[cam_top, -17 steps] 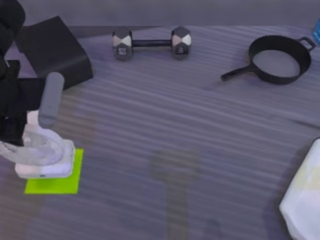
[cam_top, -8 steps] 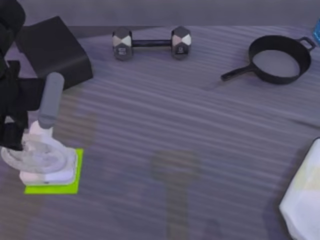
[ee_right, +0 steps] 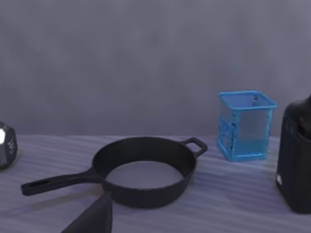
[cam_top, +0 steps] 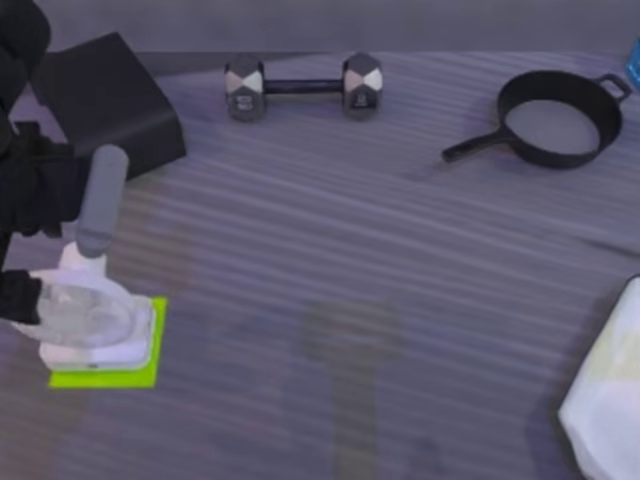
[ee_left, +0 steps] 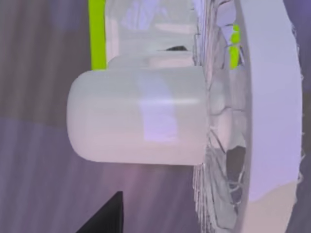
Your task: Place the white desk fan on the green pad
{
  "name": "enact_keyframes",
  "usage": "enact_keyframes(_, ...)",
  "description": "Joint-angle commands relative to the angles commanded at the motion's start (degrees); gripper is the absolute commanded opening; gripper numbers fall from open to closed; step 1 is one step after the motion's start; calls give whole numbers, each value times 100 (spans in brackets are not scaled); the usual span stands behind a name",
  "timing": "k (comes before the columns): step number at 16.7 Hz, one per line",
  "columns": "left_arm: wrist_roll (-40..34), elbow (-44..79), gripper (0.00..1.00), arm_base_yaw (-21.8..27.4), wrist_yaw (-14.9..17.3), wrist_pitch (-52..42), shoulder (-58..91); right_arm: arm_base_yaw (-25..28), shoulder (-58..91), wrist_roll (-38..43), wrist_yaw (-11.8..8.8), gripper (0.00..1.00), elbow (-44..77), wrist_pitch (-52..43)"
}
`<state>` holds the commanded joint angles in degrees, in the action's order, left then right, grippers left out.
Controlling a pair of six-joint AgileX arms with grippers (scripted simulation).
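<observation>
Having released the white desk fan (cam_top: 88, 322), left tool (cam_top: 30, 300) leaves it on the green pad (cam_top: 135, 375).

White desk fan (cam_top: 90, 325); yellow-green pad (cam_top: 115, 375); black pan (cam_top: 558, 118); blue basket (ee_right: 245, 125).

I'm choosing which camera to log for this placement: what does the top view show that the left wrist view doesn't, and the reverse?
Only the top view shows the left arm over the table's left side, the dumbbell, the black frying pan and the black box. Only the left wrist view shows the fan's rear motor housing and grille up close. Both show the white desk fan on the green pad.
</observation>
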<state>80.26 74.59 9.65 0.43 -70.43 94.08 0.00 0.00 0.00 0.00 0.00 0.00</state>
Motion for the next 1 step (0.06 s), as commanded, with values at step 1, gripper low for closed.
enact_keyframes(1,0,0,100,0,0,0,0,0,0,0,0,100,0,0)
